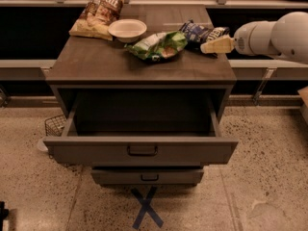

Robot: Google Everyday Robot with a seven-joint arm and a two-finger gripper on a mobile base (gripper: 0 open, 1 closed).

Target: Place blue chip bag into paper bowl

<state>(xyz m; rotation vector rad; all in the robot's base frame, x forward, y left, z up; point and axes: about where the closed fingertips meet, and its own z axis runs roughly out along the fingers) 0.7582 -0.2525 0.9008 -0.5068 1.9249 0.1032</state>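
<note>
The blue chip bag (197,32) lies on the right rear part of the dark wooden cabinet top (96,61). The paper bowl (127,29) sits empty at the rear left-centre, apart from the bag. My gripper (211,46) reaches in from the right on a white arm (274,35). Its pale tip sits at the blue bag's near right edge, low over the top. It holds nothing that I can see.
A green chip bag (159,45) lies between the bowl and the blue bag. A larger tan-and-brown bag (98,11) lies behind the bowl to the left. The top drawer (142,148) stands pulled open below. A wire basket (54,125) sits on the floor at left.
</note>
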